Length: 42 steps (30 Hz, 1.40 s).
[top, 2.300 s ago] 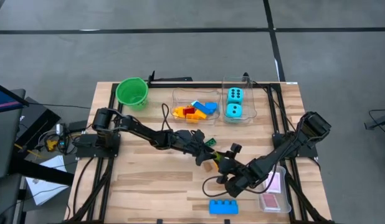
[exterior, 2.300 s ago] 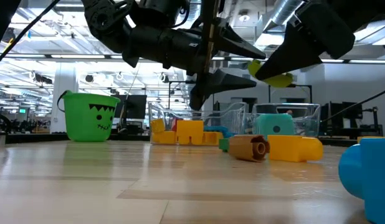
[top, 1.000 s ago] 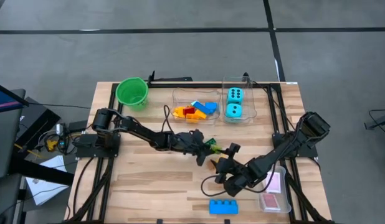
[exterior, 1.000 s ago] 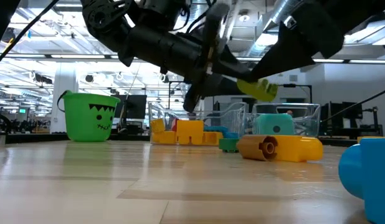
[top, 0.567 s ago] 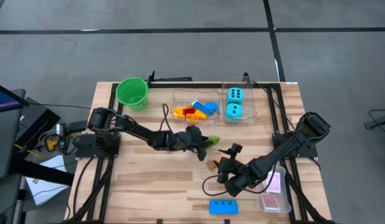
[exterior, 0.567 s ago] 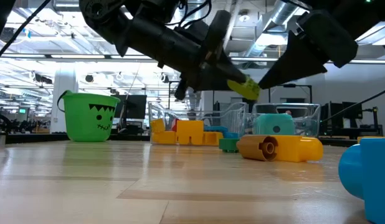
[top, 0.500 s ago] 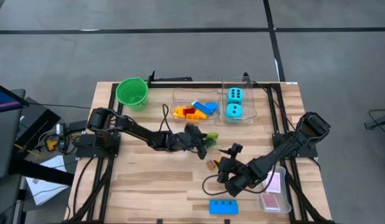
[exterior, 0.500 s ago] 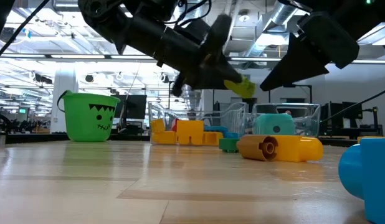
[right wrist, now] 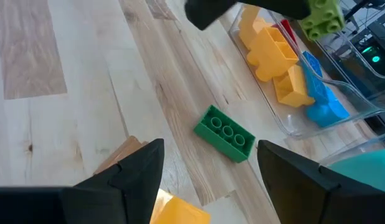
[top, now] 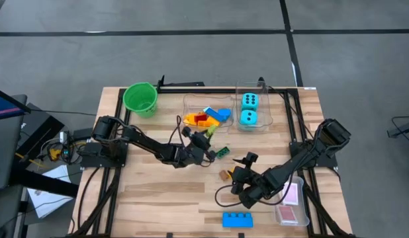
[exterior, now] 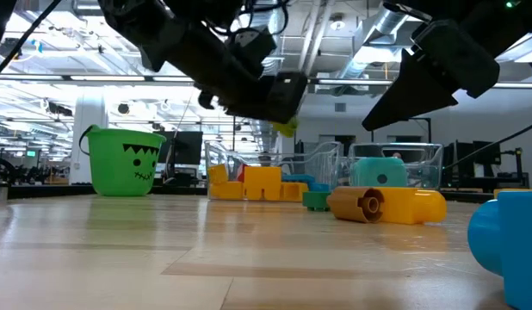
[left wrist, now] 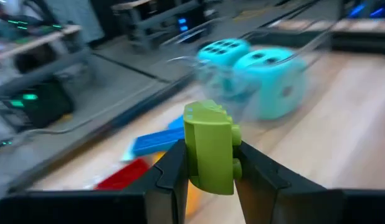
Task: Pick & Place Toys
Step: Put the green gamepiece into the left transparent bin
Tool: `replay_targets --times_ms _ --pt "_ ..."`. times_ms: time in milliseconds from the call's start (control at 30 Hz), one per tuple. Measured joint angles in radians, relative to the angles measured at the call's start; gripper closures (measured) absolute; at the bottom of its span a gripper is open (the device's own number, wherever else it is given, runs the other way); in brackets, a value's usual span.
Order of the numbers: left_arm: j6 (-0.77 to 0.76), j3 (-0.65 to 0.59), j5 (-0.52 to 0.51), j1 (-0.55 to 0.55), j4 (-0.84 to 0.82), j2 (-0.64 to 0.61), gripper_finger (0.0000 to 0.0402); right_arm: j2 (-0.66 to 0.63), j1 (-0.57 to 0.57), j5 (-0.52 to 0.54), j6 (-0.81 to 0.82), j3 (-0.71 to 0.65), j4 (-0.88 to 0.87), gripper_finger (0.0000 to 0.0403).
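A lime-green building block [left wrist: 209, 148] sits between the fingers of my left gripper [top: 203, 139], which hovers above the table just short of the clear tub of blocks [top: 208, 118]. The low view shows the same lime block [exterior: 285, 127] in the air. A dark green brick [right wrist: 225, 142] lies flat on the wood, beyond and between the spread fingers of my right gripper [top: 238, 178], which is open and touches nothing. A yellow block with a tan piece [exterior: 386, 204] lies beside that gripper. Two cyan dice [top: 249, 109] rest in a second clear tub. My left gripper pinches the lime-green block by two opposite side faces [left wrist: 191, 163] between its two fingers. The fingers point nearly level toward the tubs. The upper part of the block stands out past the fingertips. It is lifted clear of the table.
A green bucket [top: 140, 98] stands at the far left. A blue brick [top: 237, 219] lies near the front edge, and pink cards [top: 292, 193] and a small tub [top: 289, 214] lie at the front right. Bare wood lies in the near left part.
My left gripper has carried the lime-green block toward the table's far left, closer to the tub of blocks, and a little up. Its wrist has rolled and turned along the way, so the block now stands turned. It has closed on the block.
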Motion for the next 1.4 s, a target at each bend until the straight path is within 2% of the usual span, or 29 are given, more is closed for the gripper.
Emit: replay_targets --times_ms 200,567,800,900,1400 --pt "-0.071 0.000 -0.067 0.041 -0.098 0.000 0.0309 0.000 0.000 0.000 0.000 0.000 0.000 0.0153" --pt "-0.177 0.000 -0.083 0.110 -0.143 -0.021 0.0309 0.000 0.000 -0.001 0.003 -0.001 -0.014 0.0153" --pt "-0.331 0.000 -0.018 0.159 -0.281 -0.077 0.0306 0.000 0.000 -0.001 0.026 -0.002 -0.027 0.0153" --pt "-0.369 0.000 -0.020 0.162 -0.339 -0.096 0.0305 0.000 0.000 -0.001 0.026 -0.002 -0.027 0.0153" --pt "-0.377 0.000 -0.022 0.171 -0.382 -0.099 0.0302 0.000 0.000 -0.001 0.026 -0.002 -0.026 0.0153"
